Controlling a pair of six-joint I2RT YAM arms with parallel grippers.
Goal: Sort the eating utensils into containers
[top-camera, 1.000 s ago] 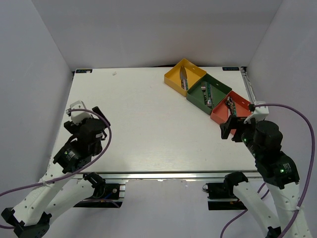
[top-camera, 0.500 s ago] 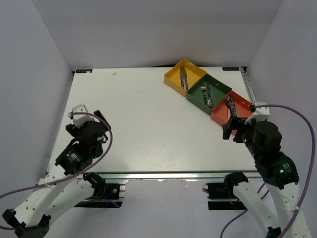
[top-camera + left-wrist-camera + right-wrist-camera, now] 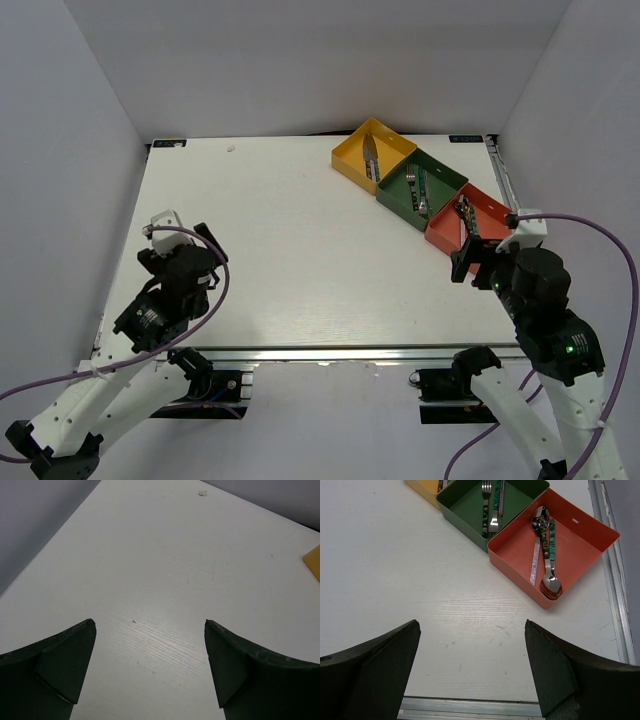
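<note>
The containers stand joined in a row at the back right: yellow tray, dark green tray and red-orange tray. The eating utensils lie inside them. Knives are in the yellow tray, forks in the green tray, and spoons in the red-orange tray. My right gripper hangs open over bare table just short of the red-orange tray, holding nothing. My left gripper is open and empty over the near left of the table. A yellow tray corner shows at the right edge of the left wrist view.
A small white speck lies near the table's far left edge. A metal rail runs along the near edge and another along the right side. Grey walls enclose the table on three sides.
Both arms have shifted a little: the left wrist moved slightly right and nearer, the right one moved slightly right. Both grippers stay open. The utensils have not moved.
</note>
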